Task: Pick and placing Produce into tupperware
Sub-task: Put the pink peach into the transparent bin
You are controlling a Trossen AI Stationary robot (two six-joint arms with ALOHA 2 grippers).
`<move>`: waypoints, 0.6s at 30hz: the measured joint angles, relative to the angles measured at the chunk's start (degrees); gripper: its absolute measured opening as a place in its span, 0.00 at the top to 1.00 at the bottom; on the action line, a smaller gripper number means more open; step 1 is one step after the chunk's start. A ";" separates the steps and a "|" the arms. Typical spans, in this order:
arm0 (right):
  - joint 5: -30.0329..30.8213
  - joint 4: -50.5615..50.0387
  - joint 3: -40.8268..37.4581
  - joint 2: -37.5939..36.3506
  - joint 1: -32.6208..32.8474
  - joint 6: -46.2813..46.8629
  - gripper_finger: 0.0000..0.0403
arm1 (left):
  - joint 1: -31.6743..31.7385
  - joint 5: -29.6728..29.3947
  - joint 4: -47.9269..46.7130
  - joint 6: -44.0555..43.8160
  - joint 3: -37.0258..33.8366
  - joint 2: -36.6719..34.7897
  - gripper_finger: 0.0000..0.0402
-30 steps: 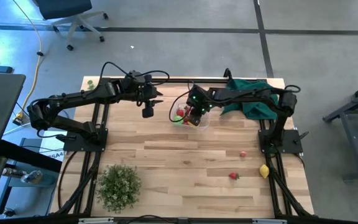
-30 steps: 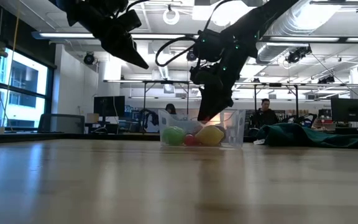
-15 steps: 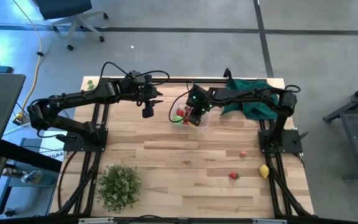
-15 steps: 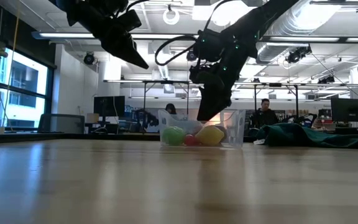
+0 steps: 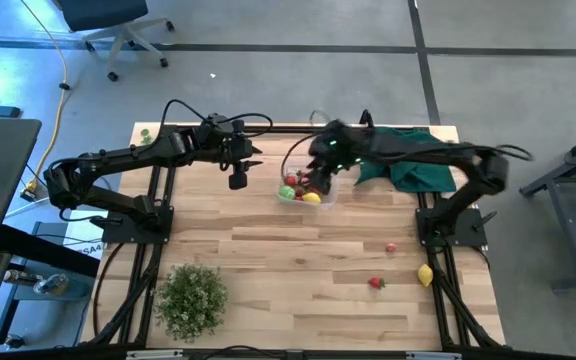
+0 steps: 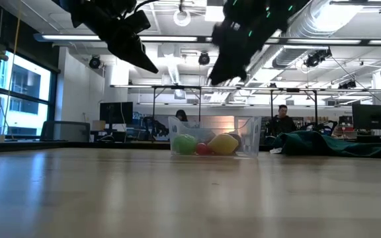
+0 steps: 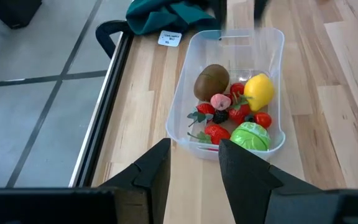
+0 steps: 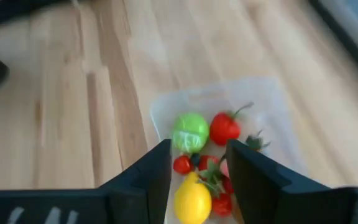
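The clear tupperware stands on the far middle of the table. It holds a brown kiwi, a lemon, a green ball and several small red fruits. My right gripper hangs open and empty well above the tub, and looks down into it. My left gripper is open in the air to the tub's left. A small red fruit, a strawberry and a lemon lie on the table's near right.
A dark green cloth lies bunched at the far right corner, beside the tub. A bushy green plant sits at the near left. Bare wood spreads across the table's middle. People and desks show in the room beyond.
My right gripper has risen from inside the tub to well above it, and has shifted a little toward the far edge. The tub and the fruits in it have stayed in place.
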 joint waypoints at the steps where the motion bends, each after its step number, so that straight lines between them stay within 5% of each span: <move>1: 0.75 -0.65 0.00 -2.35 0.00 -0.01 0.65 | -0.01 0.02 0.00 0.00 0.00 0.00 0.69; 7: 3.80 -9.44 0.02 -16.68 0.02 2.65 0.67 | 0.01 0.00 0.00 0.00 0.00 0.00 0.69; 18: 8.71 -43.74 -2.66 -33.46 7.64 18.60 0.68 | 0.00 0.00 0.01 0.01 0.00 0.00 0.69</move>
